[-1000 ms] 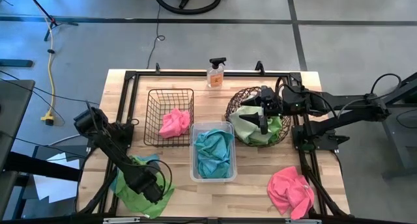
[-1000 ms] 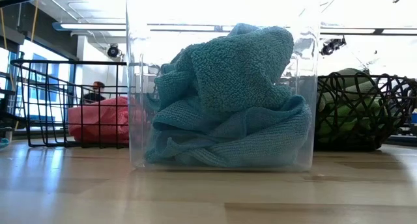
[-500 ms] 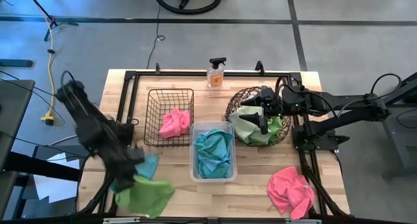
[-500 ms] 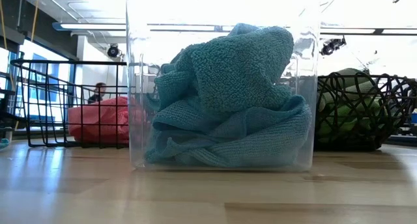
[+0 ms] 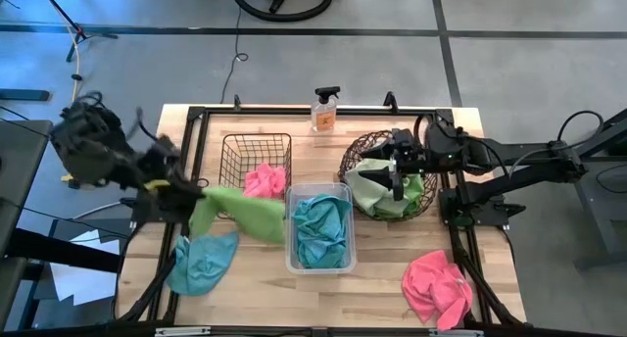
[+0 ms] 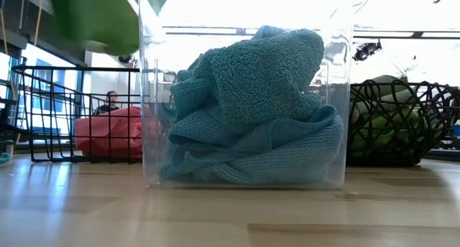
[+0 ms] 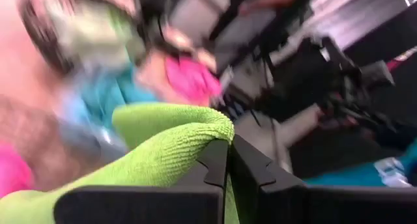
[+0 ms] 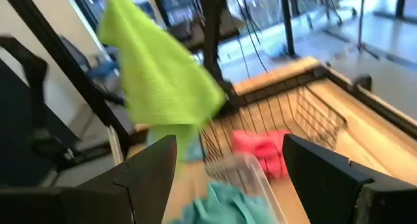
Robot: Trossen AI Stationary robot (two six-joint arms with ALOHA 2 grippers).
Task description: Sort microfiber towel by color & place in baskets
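Observation:
My left gripper [image 5: 199,194] is raised over the table's left part, shut on a lime green towel [image 5: 245,214] that also shows in the low view [image 6: 97,17] and the right wrist view [image 8: 163,81]. A teal towel [image 5: 201,264] lies flat near the left near corner. A pink towel pile [image 5: 436,286] lies at the right near corner. My right gripper [image 5: 395,178] hangs open over the round woven basket [image 5: 355,153], which holds green towels. The black wire basket [image 5: 232,175] holds a pink towel. The clear tub [image 5: 338,190] holds teal ones. My left gripper pinches the green towel between its two fingers [image 7: 215,160] at a folded edge [image 7: 195,129]. The fingers come from the table's left, pointing toward the right. The towel is lifted clear and trails away from the gripper toward the clear tub [image 5: 274,224].
A clear spray bottle [image 5: 324,110] stands at the far edge. A black frame [image 5: 196,141] runs round the table. Bare wood lies between the tub and the pink pile [image 5: 377,268]. A person [image 6: 109,102] shows in the room behind the wire basket.
My left gripper has risen from the near-left pile and swung toward the far edge, carrying the green towel. That towel has come clear off the table and swings out toward the tub. The teal towel beneath it has stayed on the table, now uncovered.

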